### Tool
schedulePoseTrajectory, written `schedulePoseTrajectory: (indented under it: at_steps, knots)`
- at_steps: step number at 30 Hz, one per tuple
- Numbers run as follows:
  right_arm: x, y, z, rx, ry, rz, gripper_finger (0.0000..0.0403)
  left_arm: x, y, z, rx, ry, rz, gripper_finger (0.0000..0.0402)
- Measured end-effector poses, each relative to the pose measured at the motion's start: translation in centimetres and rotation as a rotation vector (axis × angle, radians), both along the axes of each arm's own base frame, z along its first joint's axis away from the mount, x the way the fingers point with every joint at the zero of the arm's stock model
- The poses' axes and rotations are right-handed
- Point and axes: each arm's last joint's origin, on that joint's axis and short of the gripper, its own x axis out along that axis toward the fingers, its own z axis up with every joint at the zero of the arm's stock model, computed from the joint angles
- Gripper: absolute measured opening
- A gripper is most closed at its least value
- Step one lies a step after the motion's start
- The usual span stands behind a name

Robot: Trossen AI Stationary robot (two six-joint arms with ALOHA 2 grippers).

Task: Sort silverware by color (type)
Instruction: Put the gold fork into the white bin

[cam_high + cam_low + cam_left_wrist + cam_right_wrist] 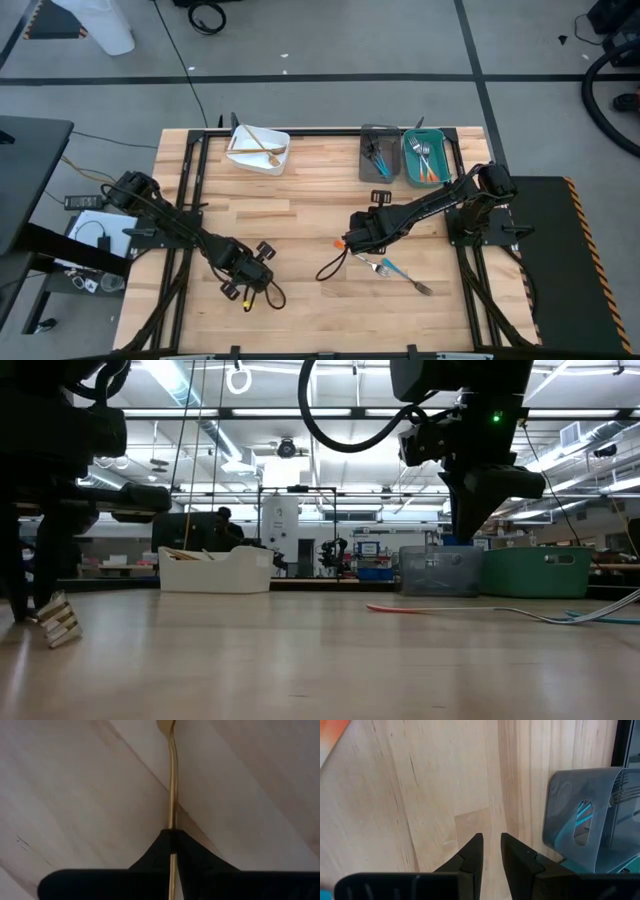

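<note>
Gold and thin, the utensil [173,780] you are after lies flat on the wooden table [300,225], down near 7 o'clock in the high view. Your left claw [173,845] is pinched shut on its skinny handle, as the left wrist view shows. I think it will feel very light and stiff. It looks smooth, so it may slip or spin if you lift fast. You are holding it on the handle, which seems a good spot; keep the pinch tight.

Your left arm reaches in from 9 o'clock and bends low, with its claw right down at the table.

Your right claw [491,845] hangs near the middle of the table, fingers a little apart and holding nothing. A blue-handled fork [403,276] and an orange utensil [405,609] lie just beside it, toward 5 o'clock.

At 11 o'clock sits the white bin [258,150] with gold pieces. The grey bin [378,155] and teal bin [425,156] stand at 1 o'clock.
</note>
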Motion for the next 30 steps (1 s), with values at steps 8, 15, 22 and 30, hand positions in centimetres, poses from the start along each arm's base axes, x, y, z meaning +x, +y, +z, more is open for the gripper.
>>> schedulePoseTrajectory:
  at_steps: [8,15,22,30]
  knots:
    - [0.1,0.0,0.0,0.003,-0.013,0.000,0.0078,0.6,0.3,1.3,0.088,0.025,0.034,0.0017]
    - [0.1,0.0,0.0,0.004,-0.015,0.000,0.0078,0.6,1.1,2.4,0.231,0.046,0.064,0.0017]
    - [0.1,0.0,0.0,0.004,-0.015,0.000,0.0078,0.9,2.1,3.4,0.342,0.051,0.108,0.0017]
    - [0.2,0.1,0.0,0.012,-0.026,-0.003,0.0078,0.9,4.3,4.9,0.385,0.025,0.209,0.0017]
